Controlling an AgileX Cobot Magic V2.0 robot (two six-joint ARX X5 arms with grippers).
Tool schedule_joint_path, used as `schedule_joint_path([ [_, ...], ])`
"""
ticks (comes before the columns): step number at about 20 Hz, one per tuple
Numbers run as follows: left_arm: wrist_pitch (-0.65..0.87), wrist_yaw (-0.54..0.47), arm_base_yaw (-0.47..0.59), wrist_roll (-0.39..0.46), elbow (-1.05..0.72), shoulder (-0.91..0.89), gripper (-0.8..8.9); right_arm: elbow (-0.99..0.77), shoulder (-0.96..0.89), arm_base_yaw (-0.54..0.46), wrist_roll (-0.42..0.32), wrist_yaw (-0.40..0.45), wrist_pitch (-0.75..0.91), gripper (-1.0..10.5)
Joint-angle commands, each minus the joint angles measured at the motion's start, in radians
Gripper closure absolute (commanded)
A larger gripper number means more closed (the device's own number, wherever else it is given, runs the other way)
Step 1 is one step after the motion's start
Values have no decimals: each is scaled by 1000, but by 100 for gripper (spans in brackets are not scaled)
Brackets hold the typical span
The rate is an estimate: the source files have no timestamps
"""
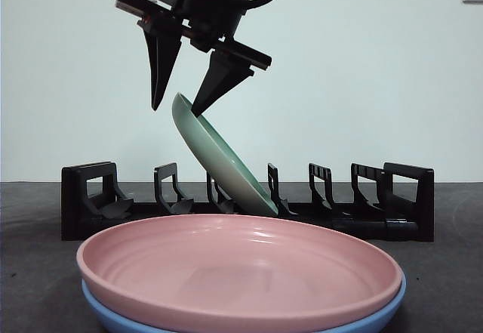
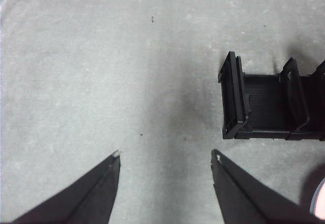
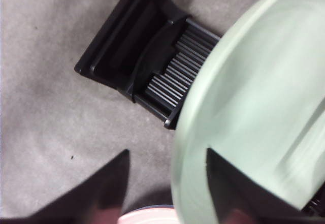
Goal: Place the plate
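Note:
A pale green plate leans tilted in the black dish rack, its lower edge down in a middle slot. My right gripper is open and straddles the plate's upper rim, one jaw on each side. In the right wrist view the green plate fills one side, its rim passing between the jaws of my right gripper, with the rack's end behind. My left gripper is open and empty over bare table beside the rack's end.
A pink plate is stacked on a blue plate at the table's front, close to the camera. The rack has several free slots on both sides of the green plate. A white wall stands behind.

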Motion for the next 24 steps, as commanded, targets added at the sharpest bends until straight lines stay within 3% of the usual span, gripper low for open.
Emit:
schedule_joint_path([
  [1, 11, -5, 0, -9, 22, 6, 528, 27, 27, 11, -8, 1, 8, 862],
  [3, 11, -5, 0, -9, 22, 6, 528, 27, 27, 11, -14, 1, 7, 933],
  [15, 23, -5, 0, -16, 22, 6, 528, 39, -79, 19, -53, -27, -14, 933],
  [20, 39, -5, 0, -16, 22, 6, 528, 39, -197, 28, -122, -27, -15, 933],
  [24, 47, -5, 0, -16, 22, 6, 528, 38, -299, 64, -237, -25, -53, 933],
])
